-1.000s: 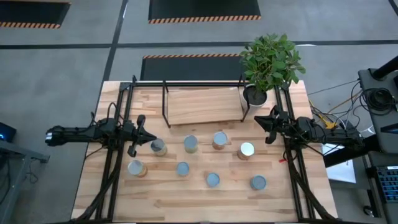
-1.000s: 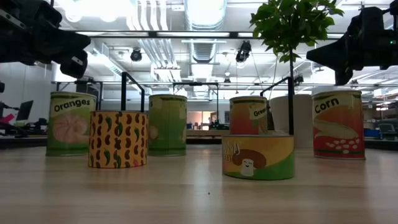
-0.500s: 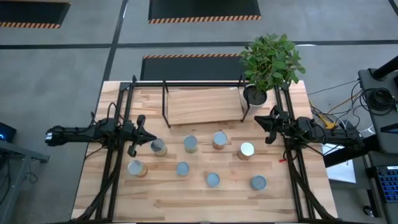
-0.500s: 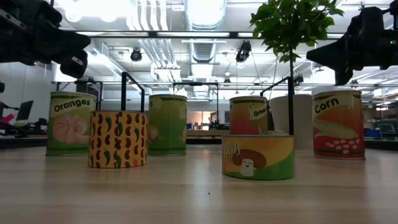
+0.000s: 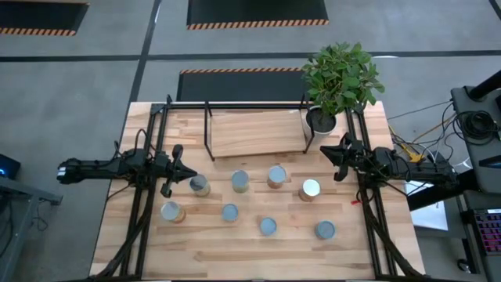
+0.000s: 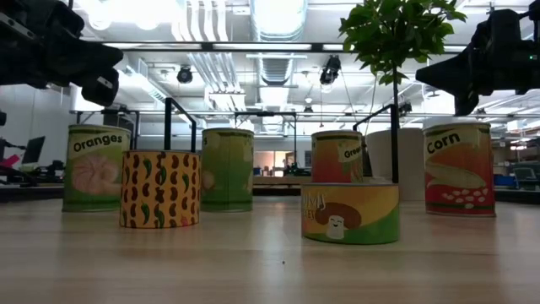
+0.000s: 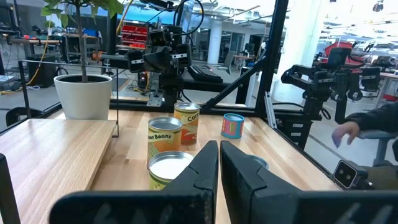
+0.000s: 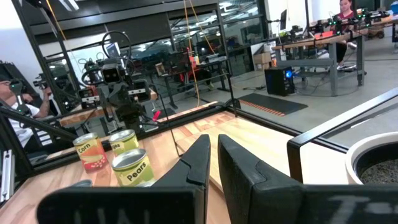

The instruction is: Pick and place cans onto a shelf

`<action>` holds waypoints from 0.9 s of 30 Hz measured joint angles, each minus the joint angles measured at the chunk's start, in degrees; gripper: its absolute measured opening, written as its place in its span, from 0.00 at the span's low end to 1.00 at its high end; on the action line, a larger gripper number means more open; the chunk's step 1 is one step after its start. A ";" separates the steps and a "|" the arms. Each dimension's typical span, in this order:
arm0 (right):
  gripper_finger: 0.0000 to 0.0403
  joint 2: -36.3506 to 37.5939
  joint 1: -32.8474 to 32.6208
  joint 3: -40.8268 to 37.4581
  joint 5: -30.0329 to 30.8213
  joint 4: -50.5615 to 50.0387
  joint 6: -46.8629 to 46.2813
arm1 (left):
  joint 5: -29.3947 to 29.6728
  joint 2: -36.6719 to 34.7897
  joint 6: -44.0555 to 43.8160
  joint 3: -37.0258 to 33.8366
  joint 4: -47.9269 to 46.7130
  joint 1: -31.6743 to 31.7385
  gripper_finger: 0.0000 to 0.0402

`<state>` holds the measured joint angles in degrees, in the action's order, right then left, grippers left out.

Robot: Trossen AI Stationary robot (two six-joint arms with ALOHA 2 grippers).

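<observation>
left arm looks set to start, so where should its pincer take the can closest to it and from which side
Grip the can across its round side wall, about mid-height, coming down from above. It stands upright with bare table around it, and the next can is well apart. The left pincer, nearly shut, would need to open first.

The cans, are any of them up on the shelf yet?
Not yet. The shelf has nothing on its wooden board. All eight cans stand on the table in front of it. Nothing is in hand: the left gripper and right gripper hover at the table's sides, fingers nearly closed on nothing. So every can is left to move.
</observation>
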<state>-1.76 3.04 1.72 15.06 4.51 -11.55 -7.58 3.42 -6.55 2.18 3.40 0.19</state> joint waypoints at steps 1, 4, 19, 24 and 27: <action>0.06 0.00 0.01 0.00 -0.02 0.00 0.00 | 0.00 0.00 0.01 0.00 0.00 0.00 0.00; 0.06 0.00 0.01 0.00 -0.02 0.00 0.00 | 0.00 0.00 0.02 0.00 0.00 0.02 0.00; 0.06 0.02 0.01 0.00 -0.01 0.50 0.00 | -0.01 0.00 0.01 0.00 0.01 0.01 0.00; 0.06 0.02 -0.02 0.00 -0.25 0.44 -3.35 | 0.00 0.00 0.19 0.00 0.07 0.00 0.00; 0.06 0.01 -0.02 0.00 -4.36 -0.07 -18.21 | 0.49 0.24 -3.83 -0.30 4.37 -0.06 0.00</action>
<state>-1.75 3.03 1.72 10.70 4.45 -29.76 -7.09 3.65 -10.37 1.88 7.77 0.13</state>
